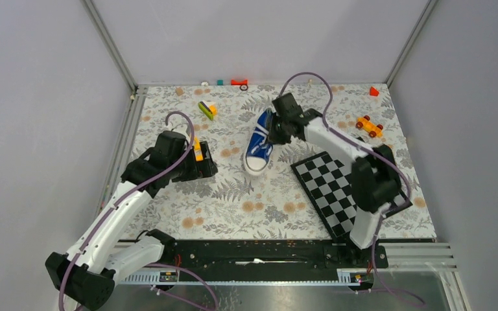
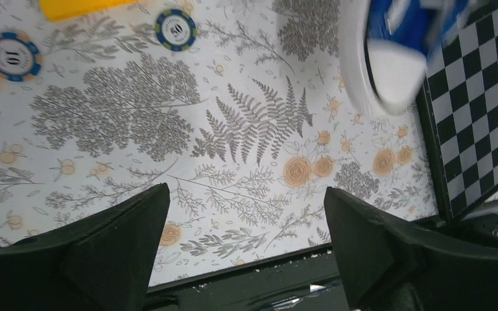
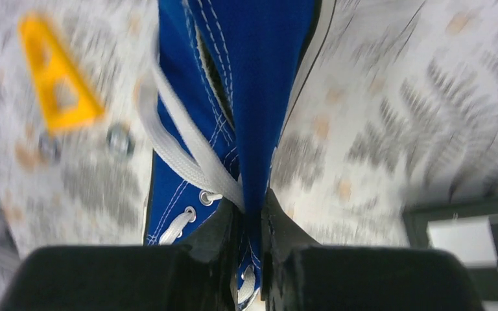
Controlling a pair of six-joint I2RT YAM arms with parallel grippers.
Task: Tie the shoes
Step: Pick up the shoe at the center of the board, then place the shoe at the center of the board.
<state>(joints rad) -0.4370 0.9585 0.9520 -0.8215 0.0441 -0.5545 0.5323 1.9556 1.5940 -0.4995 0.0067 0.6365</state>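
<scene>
**Left claw** (image 2: 245, 194): fingers wide apart, nothing between them. It sits high over the flowered surface (image 1: 233, 207), left of the shoe and apart from it. Two poker chips (image 2: 13, 56) and a yellow block (image 2: 78, 8) lie beyond it, clear of the job.

**Shoe** (image 1: 259, 139): blue canvas with a white toe cap. It hangs from the right claw above mid-surface, toe toward the arms and heel toward the back wall. It is near the left corner of the checkered board (image 1: 331, 188) but not on it. No knot or bow shows.

**Right claw** (image 3: 254, 220): fingers pressed together on the blue canvas at the eyelet edge. A white lace (image 3: 191, 152) runs down into the same pinch. I cannot tell whether the lace is actually caught or only lies alongside.

**Step in hand, as I read it:** carrying the shoe to a new place by its canvas.

**Doing the laces well, once the shoe is set down:**
- The hold should be on the lace alone. With canvas in the pinch, any pull likely drags the whole light shoe instead of drawing lace.
- Test with a small, slow pull along the lace line and watch whether the shoe moves too.
- If it does, let go and take the lace further out, away from the eyelets.
- The free left claw is best brought across to steady the shoe or take the other lace.
- Keep the shoe from sliding against the board.
</scene>
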